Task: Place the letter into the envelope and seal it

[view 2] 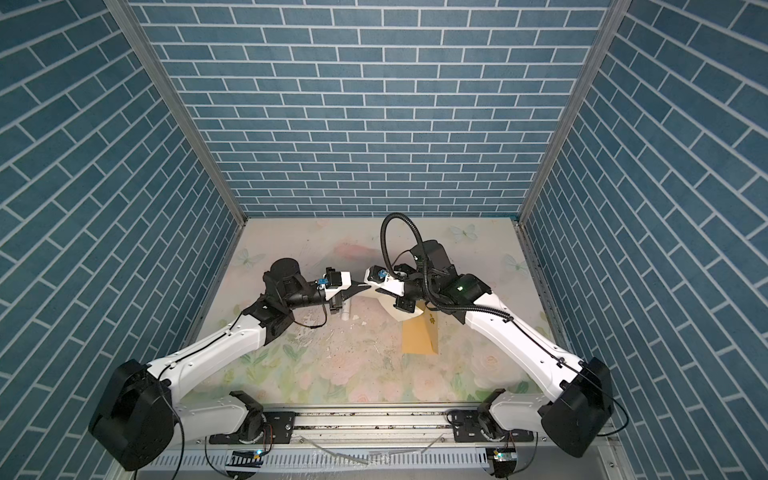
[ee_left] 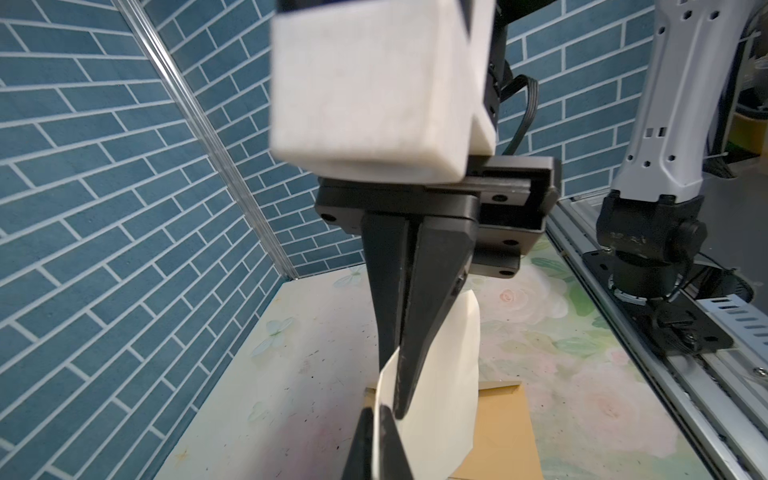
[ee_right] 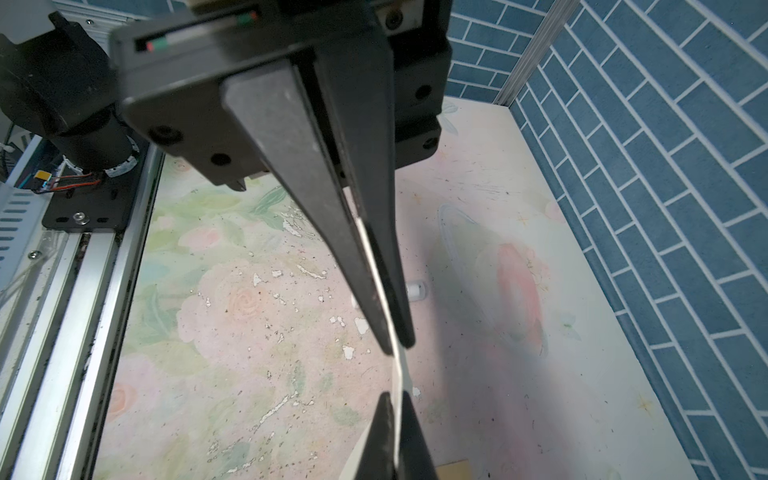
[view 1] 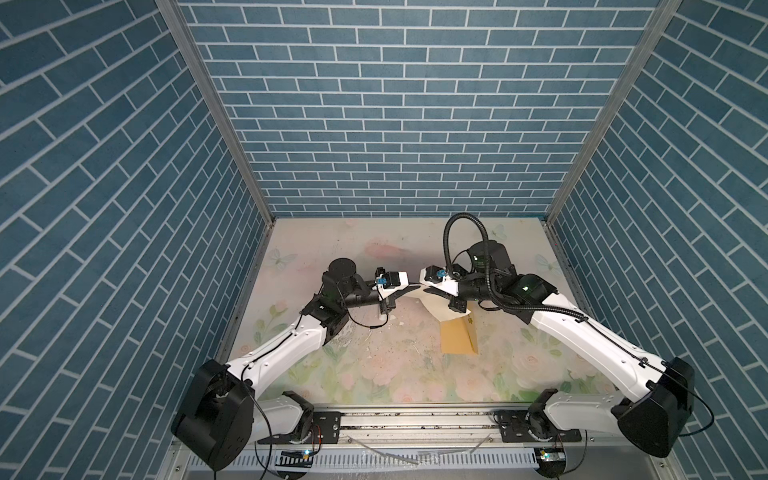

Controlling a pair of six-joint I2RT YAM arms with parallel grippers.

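Floral tabletop [view 1: 374, 365], scuffed and flecked with white chips, fills the floor of my cell, with blue brick-patterned walls [view 1: 395, 124] on three sides and a metal rail [view 1: 415, 419] along the near edge.

My two grippers meet tip to tip above the middle of the table, and the letter [view 1: 436, 309] hangs between them, its pale reverse showing. My left gripper [ee_left: 395, 399] is pinched tight on one edge of the sheet. My right gripper [ee_right: 399, 345] has the sheet's edge between its narrow jaws; I cannot tell whether they press it firmly.

The envelope [view 1: 457, 338] lies flat on the table, right of centre and nearer than my grippers, its flap raised along its right side. The letter's lower corner hangs just above the envelope's far end.

A small white stick [view 2: 346, 311] lies on the table under my left gripper, well left of the envelope.
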